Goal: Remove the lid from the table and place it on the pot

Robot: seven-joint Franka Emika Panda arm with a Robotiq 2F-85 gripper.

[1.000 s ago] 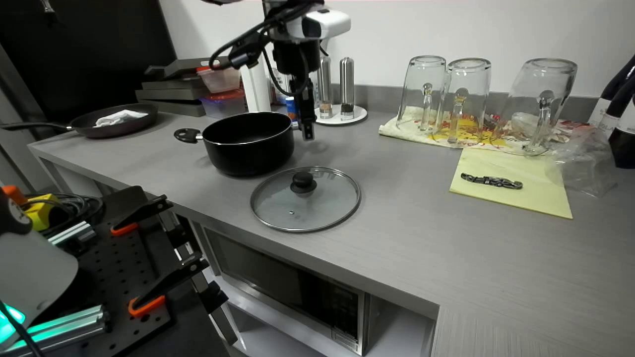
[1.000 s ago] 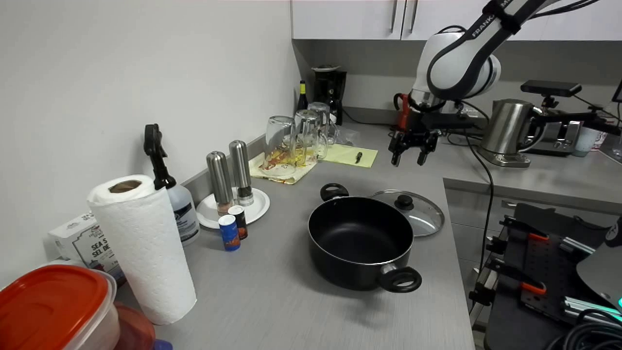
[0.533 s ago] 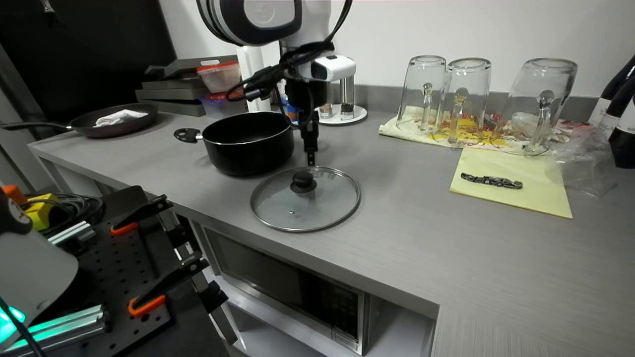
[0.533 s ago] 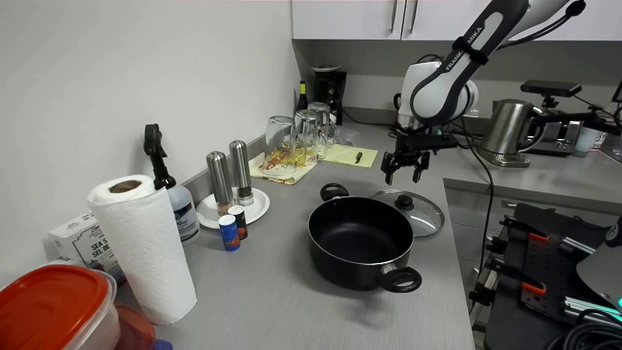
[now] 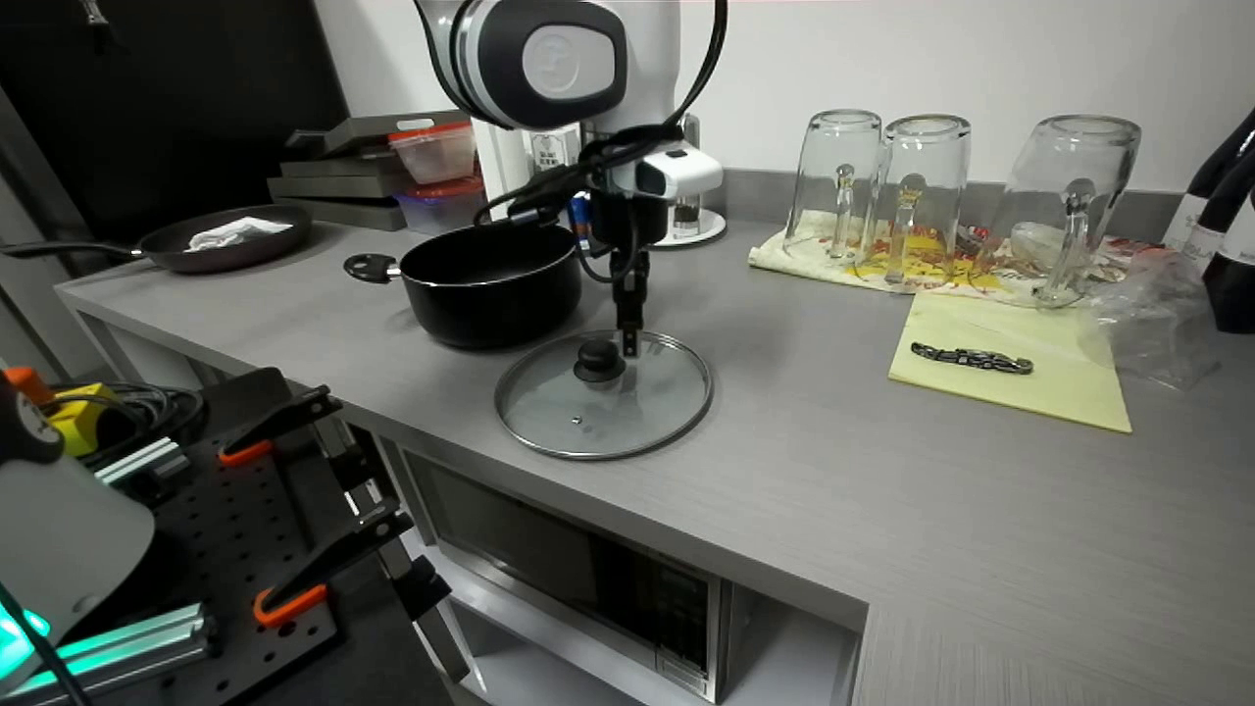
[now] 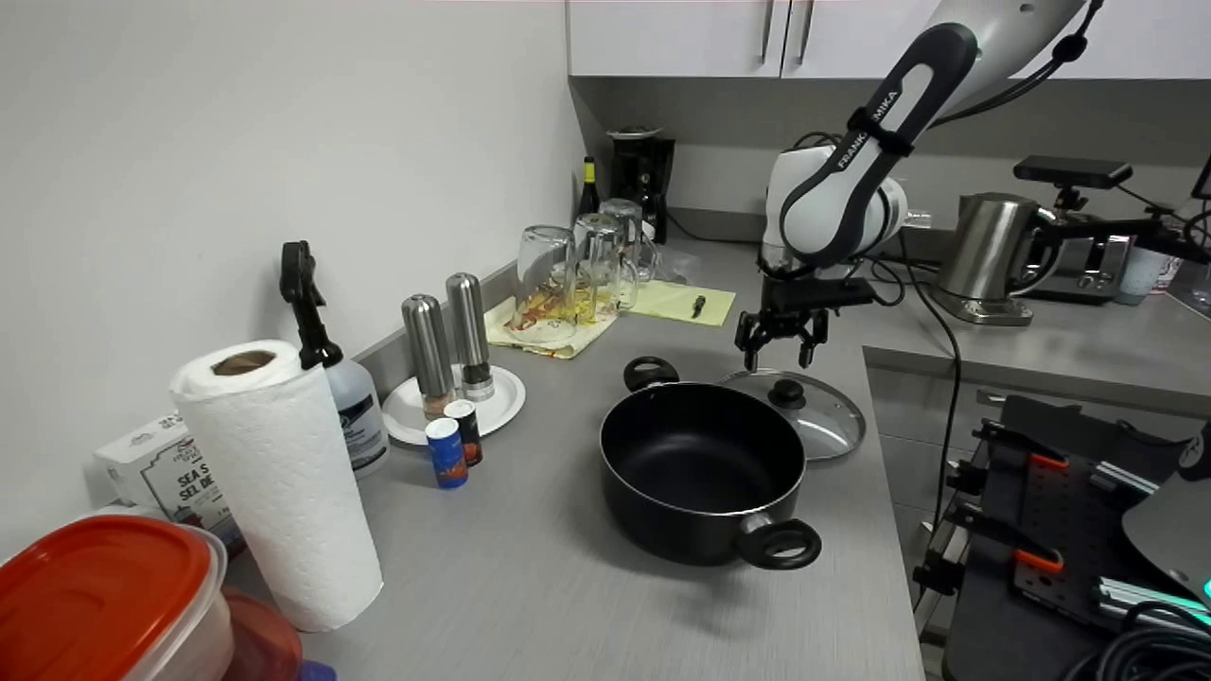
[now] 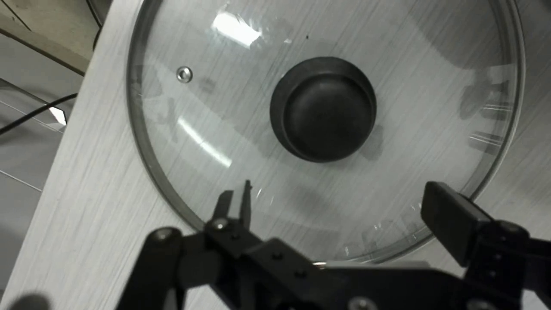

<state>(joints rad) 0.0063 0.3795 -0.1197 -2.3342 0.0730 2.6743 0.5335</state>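
Note:
The round glass lid (image 5: 637,417) lies flat on the grey table (image 5: 804,431), knob up, beside the pot (image 5: 500,314). In an exterior view, the pot (image 6: 681,534) stands uncovered and empty in front of the lid (image 6: 837,416), hiding part of it. My gripper (image 6: 778,365) is open and empty, pointing down above the lid, its fingers apart. In the wrist view, the lid (image 7: 413,129) fills the picture. Its black knob (image 7: 325,116) lies ahead of the space between the open fingers of my gripper (image 7: 338,184), not between them.
Upturned glass mugs (image 5: 917,196) stand on a cloth by the wall, near a yellow sheet (image 5: 1020,392). A plate with two grinders (image 6: 506,402), small shakers (image 6: 447,454) and a paper towel roll (image 6: 284,492) stand along the wall. A frying pan (image 5: 167,257) sits farther along.
My gripper has come down and moved toward the lid, so its fingertips are now close above it near the knob. It has stayed open. The lid and pot have not moved.

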